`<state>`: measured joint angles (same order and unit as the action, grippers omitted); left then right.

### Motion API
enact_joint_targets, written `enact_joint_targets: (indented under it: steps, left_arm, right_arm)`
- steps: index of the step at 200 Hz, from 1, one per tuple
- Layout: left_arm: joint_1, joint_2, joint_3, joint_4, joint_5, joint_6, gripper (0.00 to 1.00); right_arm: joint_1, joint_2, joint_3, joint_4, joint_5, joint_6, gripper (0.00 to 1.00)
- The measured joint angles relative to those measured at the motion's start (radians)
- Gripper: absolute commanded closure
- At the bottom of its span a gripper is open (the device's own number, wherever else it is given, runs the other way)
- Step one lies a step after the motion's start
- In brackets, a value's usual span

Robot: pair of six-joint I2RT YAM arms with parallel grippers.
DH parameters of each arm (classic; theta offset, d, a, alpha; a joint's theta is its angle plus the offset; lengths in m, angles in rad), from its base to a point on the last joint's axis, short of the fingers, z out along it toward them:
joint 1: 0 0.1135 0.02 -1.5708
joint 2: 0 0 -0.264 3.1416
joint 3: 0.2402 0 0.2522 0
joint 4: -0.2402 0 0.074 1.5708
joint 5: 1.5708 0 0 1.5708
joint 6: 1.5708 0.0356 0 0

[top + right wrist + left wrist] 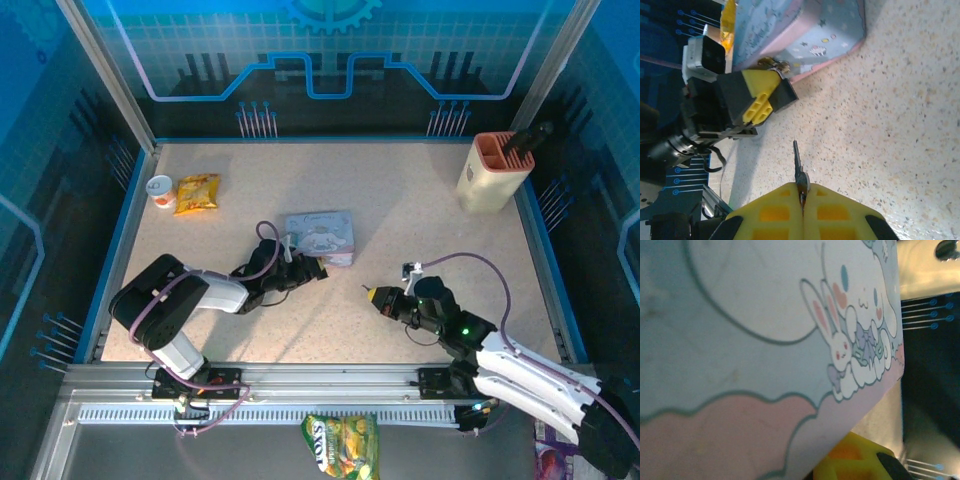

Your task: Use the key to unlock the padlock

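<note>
Key [797, 161] in right gripper [802, 194], blade outward

The speckled beige table [420, 210] bears a pastel tin box [320, 237] at centre, a yellow snack packet [197, 192] beside a small cup [160, 190] far left, a beige holder [490, 178] far right

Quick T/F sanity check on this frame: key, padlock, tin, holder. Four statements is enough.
1. The right gripper pinches the key. True.
2. The key is already in the padlock. False: its tip hangs over the bare table, apart from the padlock at the tin's edge.
3. The left gripper is at the near side of the tin. True.
4. The beige holder stands in the far left corner. False: it is in the far right corner.
</note>
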<state>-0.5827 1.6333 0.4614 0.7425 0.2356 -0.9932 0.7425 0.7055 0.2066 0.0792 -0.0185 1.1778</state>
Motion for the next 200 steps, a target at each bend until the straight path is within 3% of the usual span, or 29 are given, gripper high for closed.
enact_joint_targets:
  steps: [51, 107, 200]
  left_arm:
    - [-0.032, 0.000, -0.043, 0.118, -0.019, -0.160, 0.89]
    - [-0.071, 0.003, -0.045, 0.209, -0.066, -0.248, 0.90]
    - [-0.139, 0.017, -0.045, 0.289, -0.127, -0.370, 0.90]
  right_arm:
    - [0.042, 0.087, -0.023, 0.125, 0.008, 0.103, 1.00]
    - [0.049, 0.114, -0.039, 0.220, 0.029, 0.175, 1.00]
    - [0.042, 0.287, -0.039, 0.443, 0.013, 0.233, 1.00]
